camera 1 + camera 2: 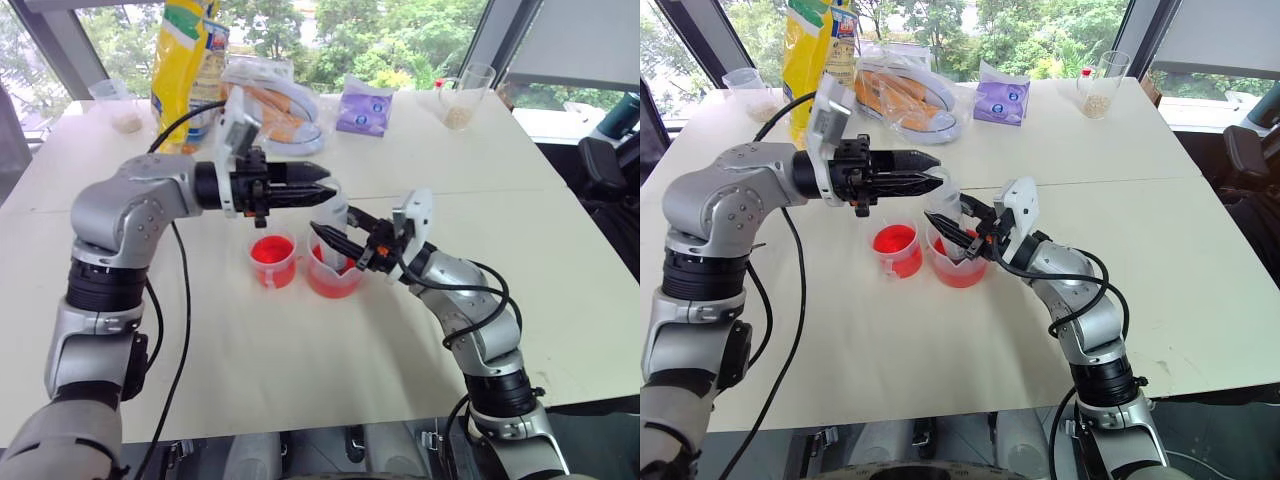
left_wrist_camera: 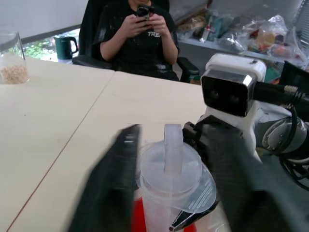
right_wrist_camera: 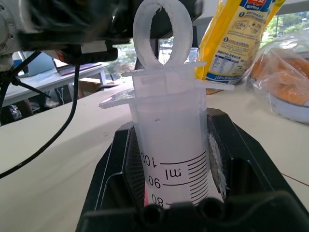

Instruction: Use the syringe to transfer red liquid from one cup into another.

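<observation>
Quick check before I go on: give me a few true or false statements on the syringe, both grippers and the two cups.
1. The right gripper is shut on the syringe. True.
2. The syringe lies flat on the table. False: it stands upright over the beaker.
3. Both the beaker and the small cup hold red liquid. True.
4. The left gripper hangs over the grain cup. False: it is at the top of the syringe, its jaws either side of the plunger ring.
5. The small cup stands on the robot's right of the beaker. False: on its left.
</observation>
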Action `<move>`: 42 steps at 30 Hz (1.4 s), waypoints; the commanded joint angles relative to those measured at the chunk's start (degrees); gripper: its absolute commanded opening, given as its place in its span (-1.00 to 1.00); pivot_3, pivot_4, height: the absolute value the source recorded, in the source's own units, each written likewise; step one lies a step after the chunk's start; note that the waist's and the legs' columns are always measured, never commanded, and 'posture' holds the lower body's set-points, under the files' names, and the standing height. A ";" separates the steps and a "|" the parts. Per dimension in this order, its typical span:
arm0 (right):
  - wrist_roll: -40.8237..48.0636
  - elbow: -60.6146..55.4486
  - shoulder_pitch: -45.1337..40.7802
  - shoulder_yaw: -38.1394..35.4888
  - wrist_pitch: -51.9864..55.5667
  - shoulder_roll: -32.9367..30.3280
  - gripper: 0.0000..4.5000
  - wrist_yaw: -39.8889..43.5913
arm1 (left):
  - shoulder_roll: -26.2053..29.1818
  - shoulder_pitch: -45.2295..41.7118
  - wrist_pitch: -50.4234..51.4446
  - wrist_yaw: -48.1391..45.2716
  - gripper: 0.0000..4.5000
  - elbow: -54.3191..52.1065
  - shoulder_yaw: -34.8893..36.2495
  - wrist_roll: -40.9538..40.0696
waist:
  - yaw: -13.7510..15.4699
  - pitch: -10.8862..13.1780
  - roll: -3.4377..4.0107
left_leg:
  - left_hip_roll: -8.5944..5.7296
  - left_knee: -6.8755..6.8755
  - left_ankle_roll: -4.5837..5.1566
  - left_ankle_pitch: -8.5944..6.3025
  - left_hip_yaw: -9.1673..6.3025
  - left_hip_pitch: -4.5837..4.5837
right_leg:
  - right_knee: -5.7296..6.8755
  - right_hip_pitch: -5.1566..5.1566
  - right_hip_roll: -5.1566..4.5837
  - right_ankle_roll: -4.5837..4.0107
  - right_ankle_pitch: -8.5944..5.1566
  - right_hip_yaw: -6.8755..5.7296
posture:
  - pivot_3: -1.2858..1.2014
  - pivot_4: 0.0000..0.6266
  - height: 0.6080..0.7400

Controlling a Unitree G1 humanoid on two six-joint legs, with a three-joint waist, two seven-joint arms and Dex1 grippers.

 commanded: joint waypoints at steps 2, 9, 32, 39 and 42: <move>0.40 -1.35 -0.82 -0.26 -1.04 -0.21 -0.38 -0.37 | 0.35 0.17 0.07 -0.63 -0.99 -1.68 0.13 -0.18 | 0.00 0.00 0.00 | 0.00 0.00 0.00 0.00 0.00 0.00 | 0.00 0.00 0.00 0.00 0.00 0.00 | 0.03 -0.52 1.00; 0.92 -1.22 -0.86 -0.10 -0.10 -0.63 -0.38 -0.14 | 0.29 -0.96 -0.68 -0.20 -0.99 -1.51 1.00 0.03 | 0.00 0.00 0.00 | 0.00 0.00 0.00 0.00 0.00 0.00 | 0.00 0.00 0.00 0.00 0.00 0.00 | 0.03 -0.52 1.00; 1.72 -0.87 1.06 1.99 3.68 -1.89 -0.38 0.82 | -0.21 -7.92 -3.32 1.46 -0.99 3.29 4.59 0.99 | 0.01 0.00 0.00 | 0.00 0.01 0.00 0.00 -0.01 0.00 | 0.01 0.01 0.00 0.00 0.00 0.00 | 0.03 -0.52 1.00; 1.70 -0.99 1.26 2.10 3.89 -2.07 -0.38 0.87 | -0.18 -8.37 -3.77 1.49 -0.99 3.78 4.81 1.16 | 0.00 0.00 0.00 | 0.00 0.01 0.00 0.00 0.00 0.00 | 0.01 0.01 0.00 0.00 0.00 0.00 | 0.03 -0.52 1.00; 1.68 -0.91 1.08 2.10 3.93 -2.04 -0.38 0.85 | -0.16 -8.40 -3.93 1.48 -0.99 3.86 4.85 1.21 | 0.00 0.00 0.00 | 0.00 0.01 0.00 0.00 0.00 0.00 | 0.01 0.01 0.00 0.00 0.00 0.00 | 0.03 -0.52 1.00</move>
